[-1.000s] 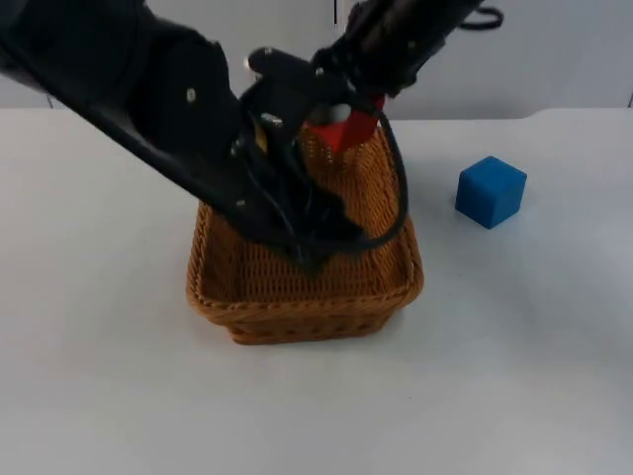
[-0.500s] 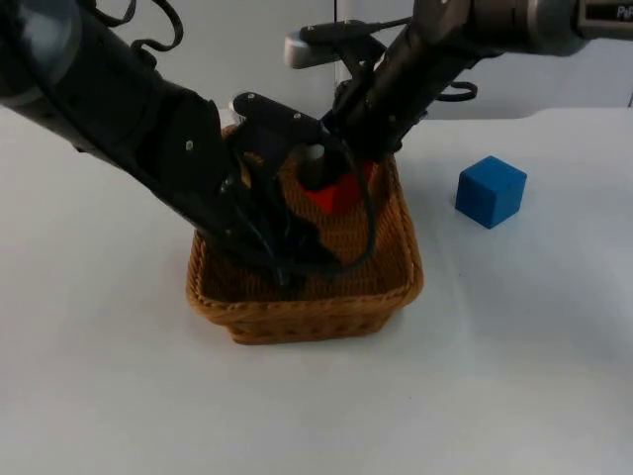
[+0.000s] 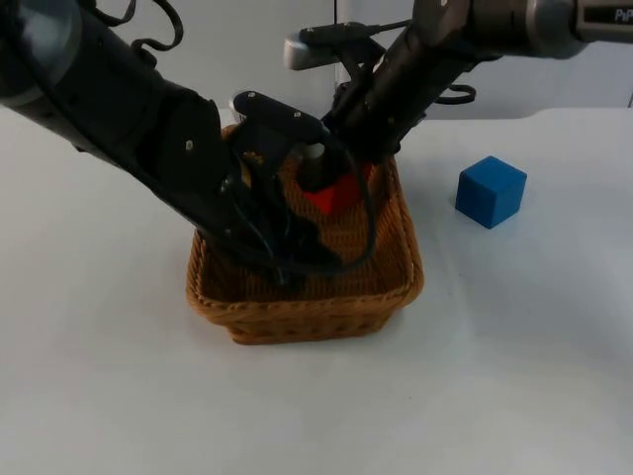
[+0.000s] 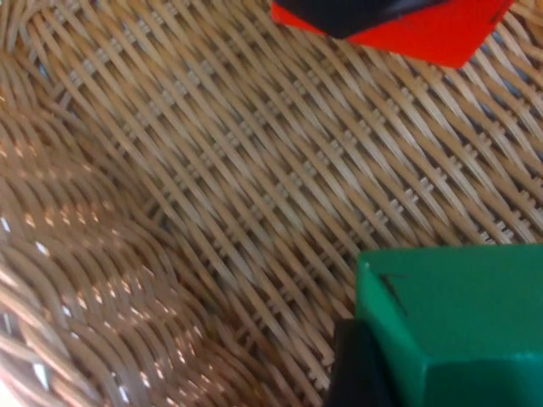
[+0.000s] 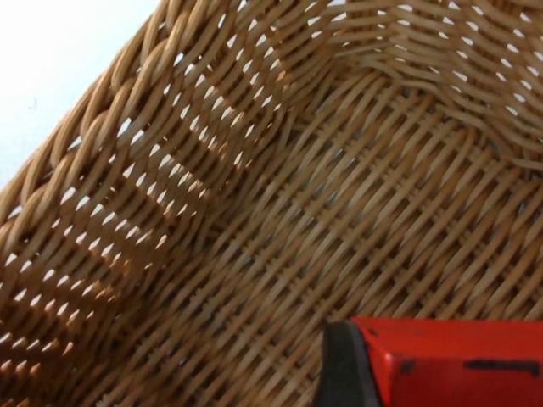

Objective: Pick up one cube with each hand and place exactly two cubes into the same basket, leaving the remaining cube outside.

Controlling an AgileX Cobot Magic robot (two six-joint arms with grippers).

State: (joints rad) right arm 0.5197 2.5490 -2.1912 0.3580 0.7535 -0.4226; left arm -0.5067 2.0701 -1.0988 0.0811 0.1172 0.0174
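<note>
Both arms reaching down and inward, grippers close together.
The left gripper [image 3: 297,262] is clamped on a green cube [image 4: 458,326]; the right gripper [image 3: 331,183], just beside it, grips a red cube [image 5: 458,360].

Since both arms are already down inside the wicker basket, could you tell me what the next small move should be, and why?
Probably open both tools. The left tool holds the green cube low over the wicker basket floor, and the right tool holds the red cube inside the same basket. The blue cube sits on the table, as the one left outside.
</note>
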